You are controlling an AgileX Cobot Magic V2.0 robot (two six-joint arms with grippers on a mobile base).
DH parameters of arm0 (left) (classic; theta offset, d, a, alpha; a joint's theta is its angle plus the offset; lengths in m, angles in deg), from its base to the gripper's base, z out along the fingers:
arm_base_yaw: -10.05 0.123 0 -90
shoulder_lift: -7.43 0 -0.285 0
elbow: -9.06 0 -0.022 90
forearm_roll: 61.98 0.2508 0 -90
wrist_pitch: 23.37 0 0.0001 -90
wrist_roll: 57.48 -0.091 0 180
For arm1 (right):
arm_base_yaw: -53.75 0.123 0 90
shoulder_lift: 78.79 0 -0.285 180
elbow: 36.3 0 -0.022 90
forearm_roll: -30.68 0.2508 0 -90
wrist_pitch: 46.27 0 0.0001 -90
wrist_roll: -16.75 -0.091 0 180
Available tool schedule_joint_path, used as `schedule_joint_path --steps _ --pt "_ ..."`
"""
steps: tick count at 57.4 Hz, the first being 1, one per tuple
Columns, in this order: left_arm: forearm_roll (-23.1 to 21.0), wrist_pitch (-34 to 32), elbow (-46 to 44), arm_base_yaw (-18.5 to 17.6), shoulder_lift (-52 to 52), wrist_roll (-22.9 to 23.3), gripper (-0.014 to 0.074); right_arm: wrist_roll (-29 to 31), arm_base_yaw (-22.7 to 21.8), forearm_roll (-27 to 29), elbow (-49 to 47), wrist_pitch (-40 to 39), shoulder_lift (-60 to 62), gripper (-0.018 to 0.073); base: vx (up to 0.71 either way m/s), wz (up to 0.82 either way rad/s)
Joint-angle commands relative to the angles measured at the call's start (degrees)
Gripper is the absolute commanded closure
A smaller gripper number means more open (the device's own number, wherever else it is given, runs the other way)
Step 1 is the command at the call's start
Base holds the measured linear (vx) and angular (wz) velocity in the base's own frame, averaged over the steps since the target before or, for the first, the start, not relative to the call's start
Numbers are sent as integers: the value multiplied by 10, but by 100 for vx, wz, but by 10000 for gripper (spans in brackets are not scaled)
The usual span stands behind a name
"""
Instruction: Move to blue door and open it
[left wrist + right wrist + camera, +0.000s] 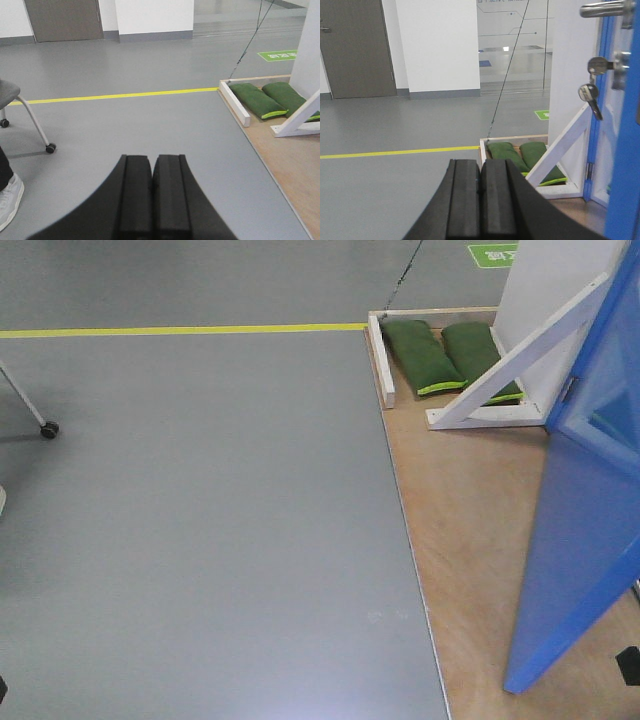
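Left gripper (152, 167) and right gripper (480, 172) are both pressed together, nothing in them. Right one's near the blue door (585, 540), off to its left. Door's standing on a wooden platform (470, 500), with green sandbags (420, 355) further back, left of it.

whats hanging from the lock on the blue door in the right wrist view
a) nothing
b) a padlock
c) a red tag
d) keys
d: a pair of keys dangles from the lock under the lever handle on the blue door.
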Motion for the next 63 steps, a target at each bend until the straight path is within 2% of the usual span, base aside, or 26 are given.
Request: schedule_joint_path --steps 1,32,63 --pt "-1 -49 -15 -4 -7 4 524 4 -4 -3 1 -48 8 547 43 1" --pt "-1 -49 -15 -4 -7 4 524 4 -4 -3 1 -48 8 547 36 2" --pt "-1 -49 -15 -4 -7 4 524 4 -4 -3 1 -48 8 547 8 -1"
